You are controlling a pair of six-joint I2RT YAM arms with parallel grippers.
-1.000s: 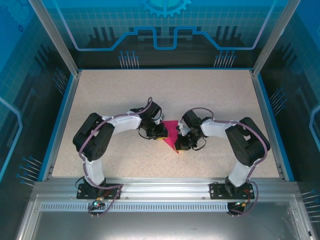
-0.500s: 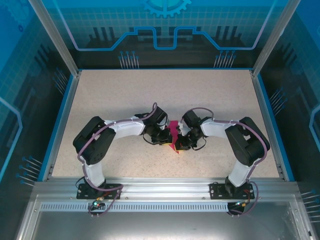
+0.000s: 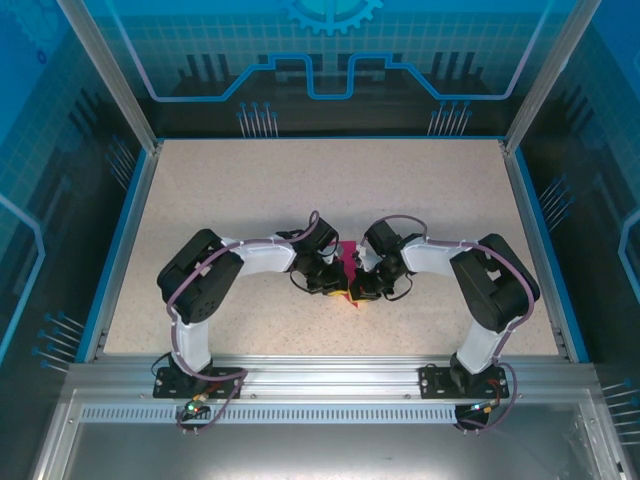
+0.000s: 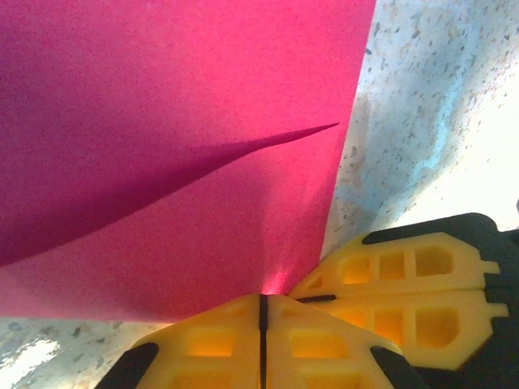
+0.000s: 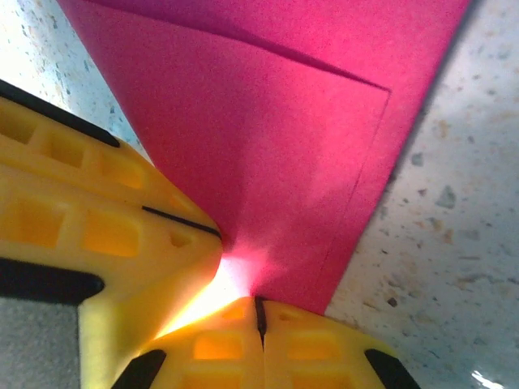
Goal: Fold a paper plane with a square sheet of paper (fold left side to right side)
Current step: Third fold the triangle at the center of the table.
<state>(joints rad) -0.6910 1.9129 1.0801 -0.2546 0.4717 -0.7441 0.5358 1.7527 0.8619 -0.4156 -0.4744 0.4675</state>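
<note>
Two arms: we see both bent inward over the table [image 3: 250, 190], their wrists meeting near its middle, somewhat toward the near edge.
Position: the magenta paper [image 3: 347, 258] sits between the two wrists in the top view. They hide most of it, leaving a narrow strip that ends in a point toward the near edge.
Left side: the left gripper [image 4: 263, 298] has its yellow fingers [image 4: 211, 344] pressed together with the seam closed. The paper's edge runs into their tips, so we read it as a pinch on the paper.
Right side: the right gripper [image 5: 258, 306] has its fingers [image 5: 316, 348] pressed tight too, with a corner of the paper going in at the tips.
Spacing: the two sets of tips are just beside each other. Each wrist view shows the other gripper's fingers touching, or nearly touching, its own.
Folds: in the left wrist view a raised flap casts a dark wedge of shadow across the paper. In the right wrist view one layer lies over another, its straight edge and corner plain to see.
Surface: speckled beige table shows beside the paper in both wrist views. We cannot tell whether the paper lies flat or is lifted.
</note>
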